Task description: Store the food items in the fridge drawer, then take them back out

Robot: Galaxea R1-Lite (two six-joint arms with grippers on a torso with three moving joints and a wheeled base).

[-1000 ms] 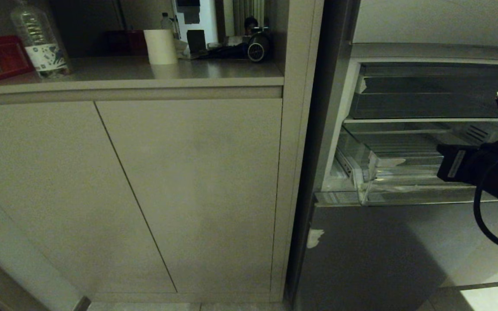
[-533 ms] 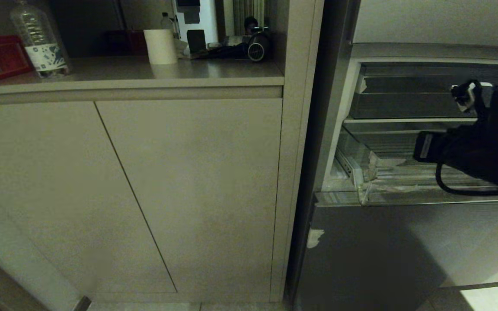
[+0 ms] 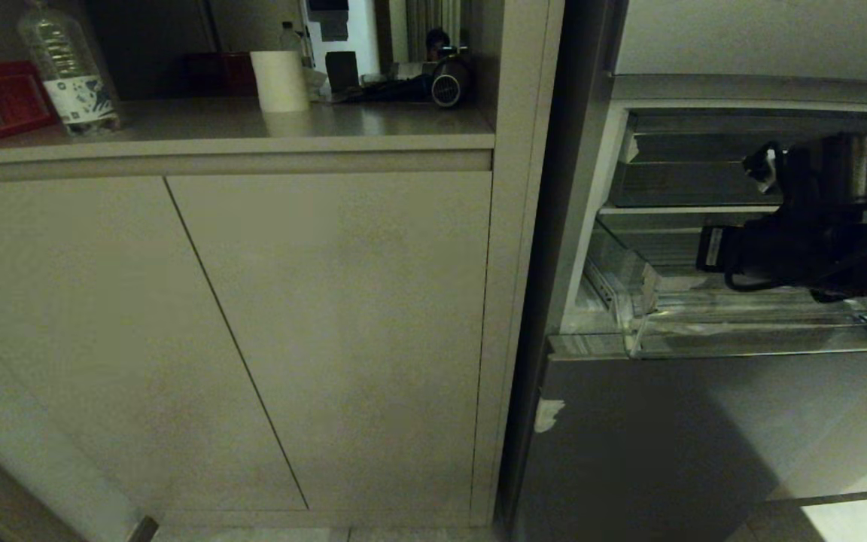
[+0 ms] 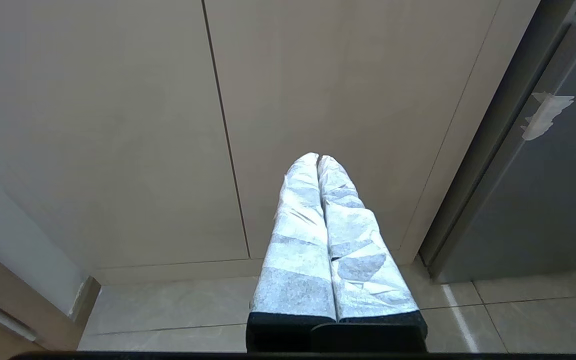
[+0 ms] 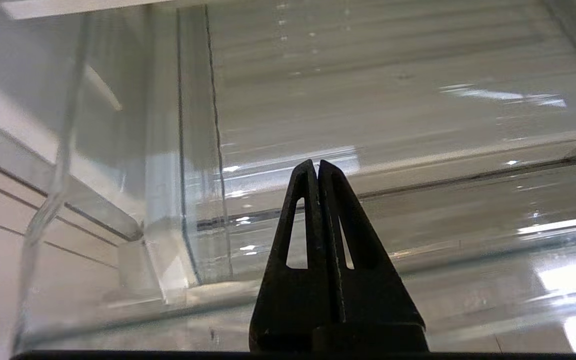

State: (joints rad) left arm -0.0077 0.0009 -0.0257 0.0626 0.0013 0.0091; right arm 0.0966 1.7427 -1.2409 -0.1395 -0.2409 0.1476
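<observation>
Clear plastic is the hazard in the head view: the fridge drawer [image 3: 749,331] stands pulled out of the open fridge, and the right arm reaches level across it from the right. Any further sweep towards the drawer's left wall or taped front corner could knock or jam the bin on its runners. The right gripper [image 3: 708,248] is at the arm's leftmost end above the ribbed floor, though the dim light makes its tips hard to pick out here. No food item shows anywhere.

From the left wrist view, the left gripper [image 4: 318,160] hangs parked before the cabinet doors [image 4: 218,125], its wrapped fingers pressed together and empty.

From the right wrist view, the black fingers meet at the tips, holding nothing, pointed at the drawer's near corner; closed like this, they could not take hold of a fruit.
</observation>
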